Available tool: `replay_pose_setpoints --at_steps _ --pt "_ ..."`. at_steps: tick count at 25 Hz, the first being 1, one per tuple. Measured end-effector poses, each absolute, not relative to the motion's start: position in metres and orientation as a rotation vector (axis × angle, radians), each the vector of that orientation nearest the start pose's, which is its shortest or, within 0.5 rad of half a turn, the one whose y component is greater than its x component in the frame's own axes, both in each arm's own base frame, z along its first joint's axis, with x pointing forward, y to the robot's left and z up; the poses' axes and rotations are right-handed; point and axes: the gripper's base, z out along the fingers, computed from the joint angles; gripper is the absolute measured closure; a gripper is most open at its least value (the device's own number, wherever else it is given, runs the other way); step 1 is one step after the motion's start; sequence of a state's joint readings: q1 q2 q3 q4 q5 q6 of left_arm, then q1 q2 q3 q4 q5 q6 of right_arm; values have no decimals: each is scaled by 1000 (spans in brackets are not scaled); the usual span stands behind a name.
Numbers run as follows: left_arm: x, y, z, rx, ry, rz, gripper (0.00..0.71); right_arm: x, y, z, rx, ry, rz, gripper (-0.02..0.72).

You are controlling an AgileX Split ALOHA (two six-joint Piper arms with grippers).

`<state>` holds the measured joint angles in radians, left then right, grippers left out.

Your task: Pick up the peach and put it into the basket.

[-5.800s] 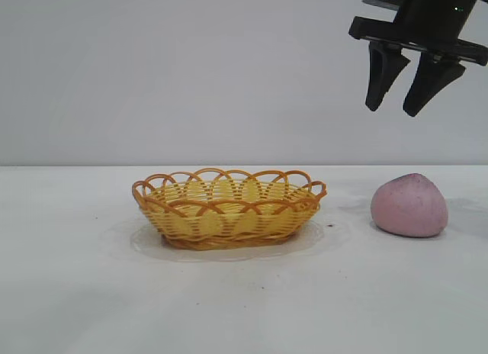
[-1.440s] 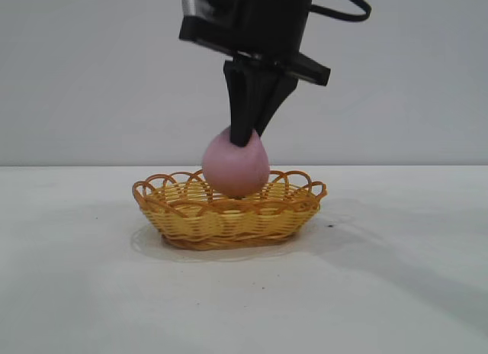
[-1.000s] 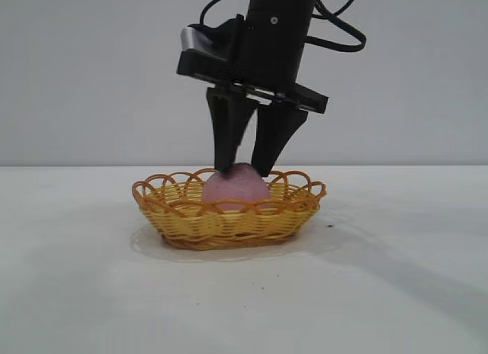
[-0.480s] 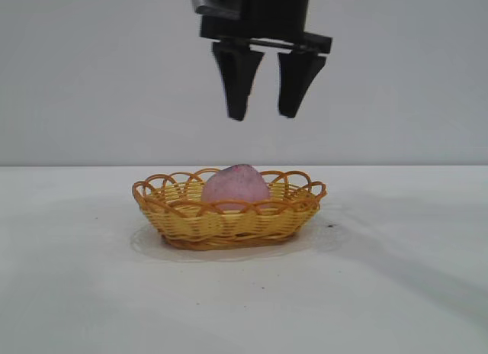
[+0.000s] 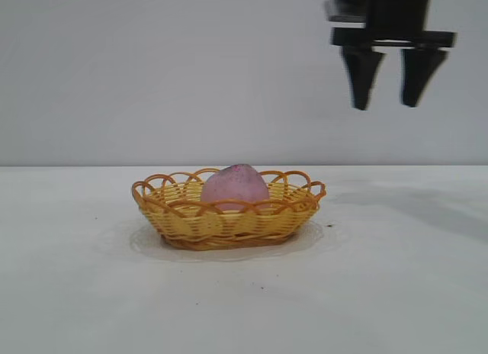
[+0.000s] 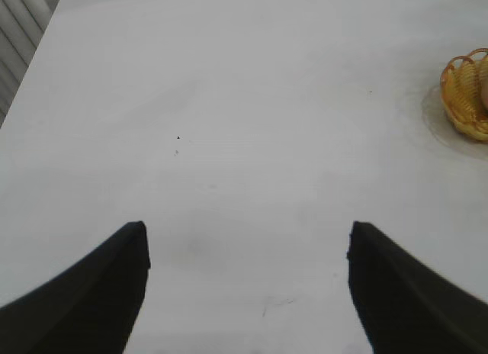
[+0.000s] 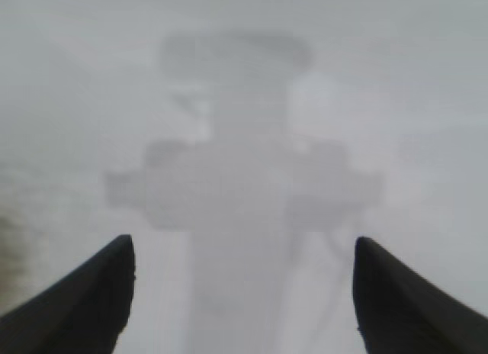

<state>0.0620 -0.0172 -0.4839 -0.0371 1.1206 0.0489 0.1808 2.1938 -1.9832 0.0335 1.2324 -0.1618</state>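
Observation:
The pink-mauve peach (image 5: 235, 185) lies inside the yellow-orange wicker basket (image 5: 229, 217) on the white table. My right gripper (image 5: 387, 104) hangs open and empty high in the air, to the right of the basket. In the right wrist view the open gripper (image 7: 242, 251) looks down on bare table and its own shadow. My left gripper (image 6: 248, 239) is open and empty over bare table; the basket's end (image 6: 467, 93) shows at the edge of that view. The left arm is out of the exterior view.
The white table (image 5: 381, 293) lies around the basket, with a few small dark specks (image 5: 330, 225). A plain grey wall stands behind. A slatted surface (image 6: 19, 33) lies beyond the table edge in the left wrist view.
The right gripper carried the peach over the basket, lowered it in and opened. It then rose and has now moved to the right, away from the basket. The peach stays in the basket.

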Motion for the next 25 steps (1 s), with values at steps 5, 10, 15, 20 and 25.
replay_pose_setpoints --at_steps 5,10,15,20,25 --pt "-8 -4 268 -11 2103 22 226 466 31 232 -280 2912 36 192" --pt "-8 -4 268 -11 2103 22 226 466 6 235 -188 2912 51 192" --pt "-8 -4 268 -11 2103 22 226 454 7 268 -170 2845 93 192" --pt "-8 -4 268 -11 2103 22 226 414 9 311 -166 2795 109 192" --pt "-8 -4 268 -12 2103 21 226 346 8 346 -169 2770 98 192"
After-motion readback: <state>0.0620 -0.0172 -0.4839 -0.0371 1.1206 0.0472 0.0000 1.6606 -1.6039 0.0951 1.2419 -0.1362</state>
